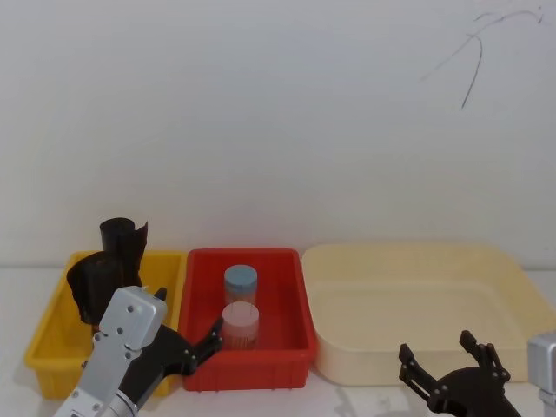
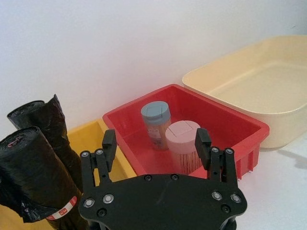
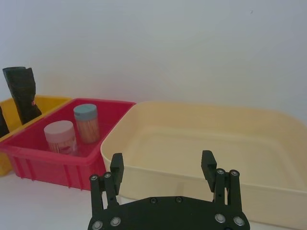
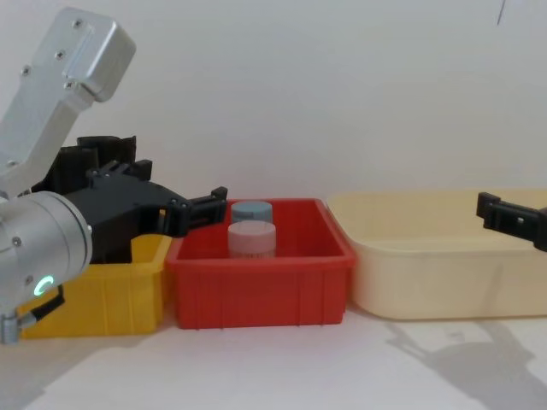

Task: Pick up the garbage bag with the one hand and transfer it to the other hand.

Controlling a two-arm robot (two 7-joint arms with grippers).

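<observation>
The garbage bag [image 2: 29, 175] – a tight black cylindrical roll of plastic with a narrow red-and-white label band near its lower end – stands on end in the yellow rectangular plastic bin [image 1: 48, 343] at the far left of the scene; its long axis is close to vertical, tilted a little, with its crumpled top end uppermost. A second black plastic roll [image 2: 45, 117] stands just beside it on the far side, also upright; whether the two touch cannot be told. Both rolls rise above the yellow bin's rim, with the white wall [image 1: 278, 113] behind them.

To the right, touching or nearly so, sits the red rectangular plastic bin [image 1: 295, 343]; it holds a blue-lidded clear jar [image 1: 241, 281] and, nearer, a pink-lidded jar [image 1: 241, 323], both upright. Further right is the wide beige plastic tub [image 1: 521, 282]. The white table [image 1: 347, 401] runs along the near side of all three containers.

The left gripper [image 2: 156, 143], black and two-fingered on the silver-grey arm with the green glowing ring, hangs at the near side where the yellow and red bins meet; its fingers are spread wide and grasp nothing – the roll lies to its left, apart from it, and the jars show between the fingers farther off. The right gripper [image 3: 162, 160] sits at the near edge of the beige tub, low over the table; its fingers are likewise spread, with nothing between them.
</observation>
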